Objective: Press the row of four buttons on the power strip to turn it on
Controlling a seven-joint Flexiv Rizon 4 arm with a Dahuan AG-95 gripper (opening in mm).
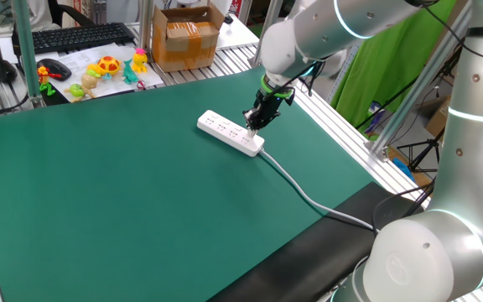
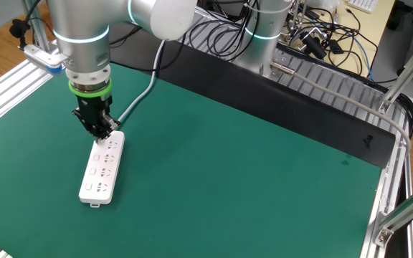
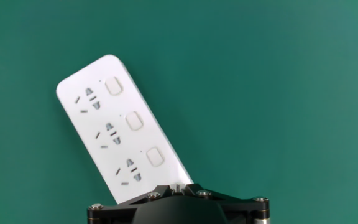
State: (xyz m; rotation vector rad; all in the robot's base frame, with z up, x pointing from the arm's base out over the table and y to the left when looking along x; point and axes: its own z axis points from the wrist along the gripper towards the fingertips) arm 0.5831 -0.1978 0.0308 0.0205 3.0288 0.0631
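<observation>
Hand view: smooth white round-cornered power strip (image 3: pixel 114 134), square buttons (image 3: pixel 134 121).

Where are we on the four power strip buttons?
Done: nothing I can confirm; no lights or switch positions are readable. In hand: the shut claw points down on the power strip at its cable end, covering the fourth button. Left: three buttons sit clear in the hand view, apparently untouched.

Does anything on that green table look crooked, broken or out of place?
Nothing stands out. The long white plastic power strip lies flat and whole on the green mat, its grey cable trailing off the edge, and the robot's hand is down at its cable end.
</observation>
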